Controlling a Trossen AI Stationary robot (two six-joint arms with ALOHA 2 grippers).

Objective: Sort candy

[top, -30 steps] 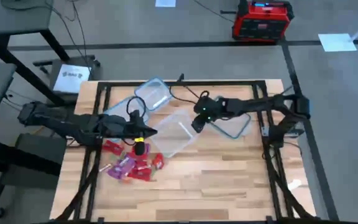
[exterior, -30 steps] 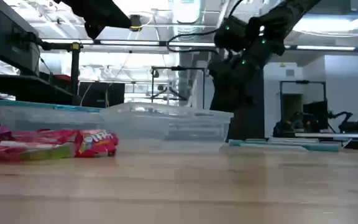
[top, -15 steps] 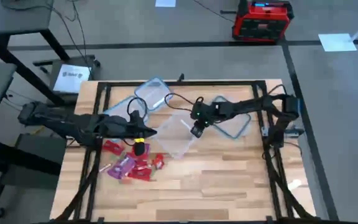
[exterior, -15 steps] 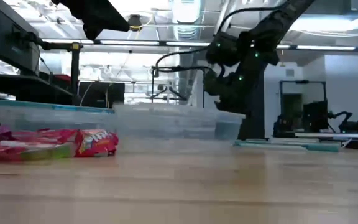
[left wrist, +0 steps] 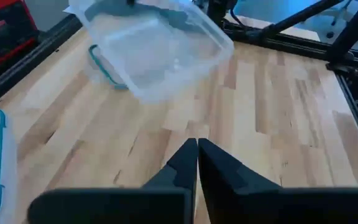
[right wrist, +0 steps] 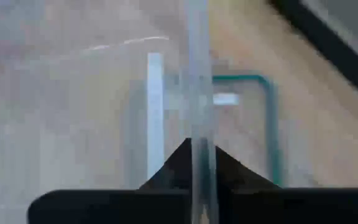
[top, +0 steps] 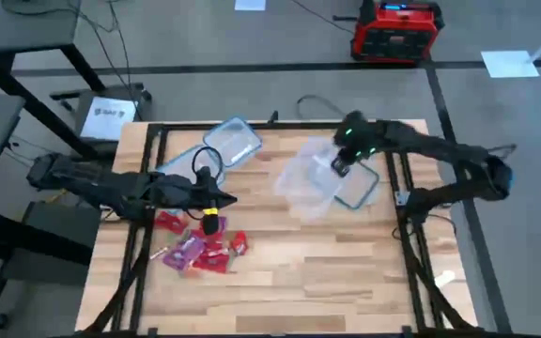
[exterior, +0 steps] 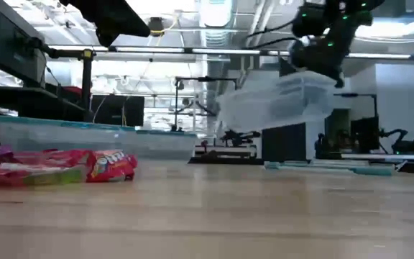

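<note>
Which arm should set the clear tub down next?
The right arm. Its gripper is shut on the clear tub, whose wall shows between its jaws, lifted off the table. The left gripper is shut and empty, above the candy.

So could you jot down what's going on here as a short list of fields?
right pincer: shut on the rim of a clear tub, holding it tilted in the air above the table
left pincer: shut, holding nothing, above the candy
candy: red and pink pieces lying in a pile on the wood, none in a tub
second tub: standing on the table behind the candy
lid: teal-edged, flat under the lifted tub
</note>
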